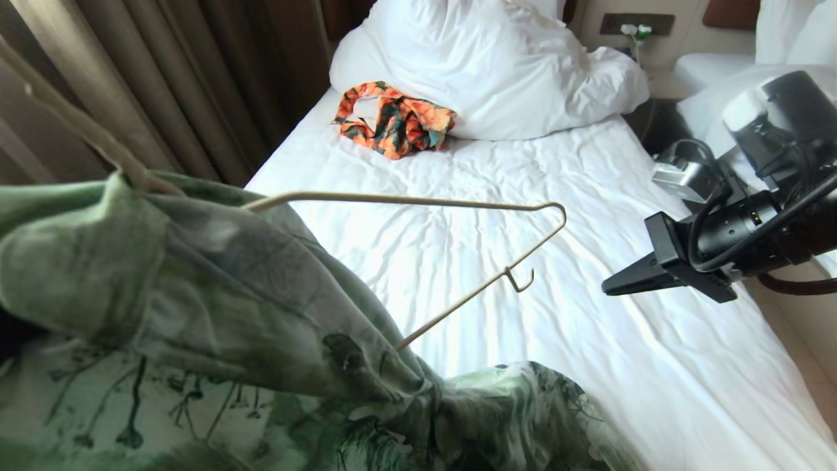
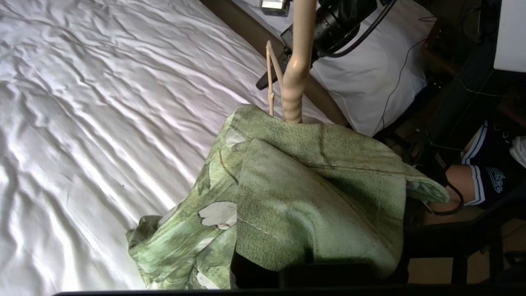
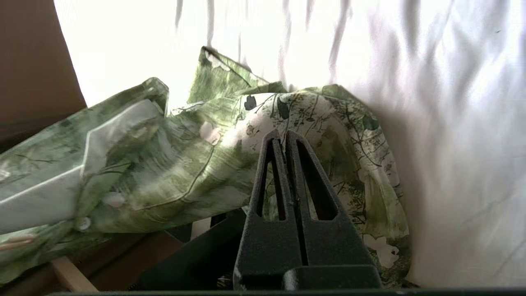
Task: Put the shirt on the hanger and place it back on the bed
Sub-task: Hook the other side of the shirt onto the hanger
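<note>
The green and white flowered shirt (image 1: 196, 294) hangs bunched at the near left over the bed (image 1: 588, 196). The cream hanger (image 1: 425, 200) is partly inside it, with one bare shoulder end and its notch jutting right over the sheet. In the left wrist view the shirt's collar (image 2: 308, 185) drapes over my left gripper and hides its fingers, and the hanger's neck (image 2: 294, 82) rises out of the collar. My right gripper (image 1: 605, 289) hovers shut and empty to the right of the hanger's bare end. Beyond its tips (image 3: 284, 133) lies the shirt's lower part (image 3: 185, 164) on the sheet (image 3: 452, 102).
An orange and dark green garment (image 1: 395, 124) lies near the white duvet (image 1: 497, 65) at the head of the bed. Brown curtains (image 1: 163, 78) run along the left side. A second white bed (image 1: 713, 65) stands at the right. A person's leg (image 2: 468, 181) shows beside the bed.
</note>
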